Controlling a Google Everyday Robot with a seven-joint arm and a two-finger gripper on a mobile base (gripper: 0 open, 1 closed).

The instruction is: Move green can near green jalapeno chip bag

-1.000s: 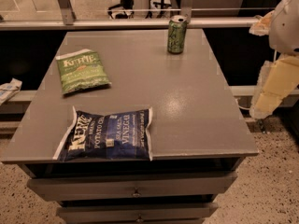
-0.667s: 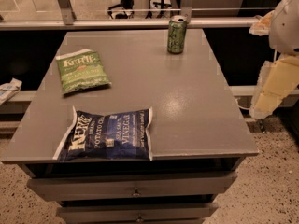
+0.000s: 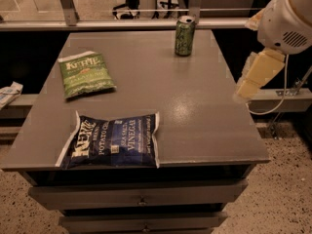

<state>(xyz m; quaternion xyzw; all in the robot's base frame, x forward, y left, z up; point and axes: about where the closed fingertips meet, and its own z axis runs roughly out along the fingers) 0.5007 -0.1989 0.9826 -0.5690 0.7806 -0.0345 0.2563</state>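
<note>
The green can (image 3: pixel 185 35) stands upright near the far edge of the grey table (image 3: pixel 195 106), right of centre. The green jalapeno chip bag (image 3: pixel 87 74) lies flat on the table's left side, far from the can. My gripper (image 3: pixel 256 76) hangs off the table's right edge on the white arm (image 3: pixel 287 18), in the air beside the table. It is to the right of the can and nearer the camera, and it holds nothing that I can see.
A larger dark blue chip bag (image 3: pixel 113 140) lies at the table's front left edge. Drawers (image 3: pixel 141 196) sit under the tabletop. A rail (image 3: pixel 122 24) runs behind the table. A white object (image 3: pixel 9 92) lies on a ledge at the left.
The arm and gripper have moved a little left, toward the table's right edge. The can and both bags have not moved.
</note>
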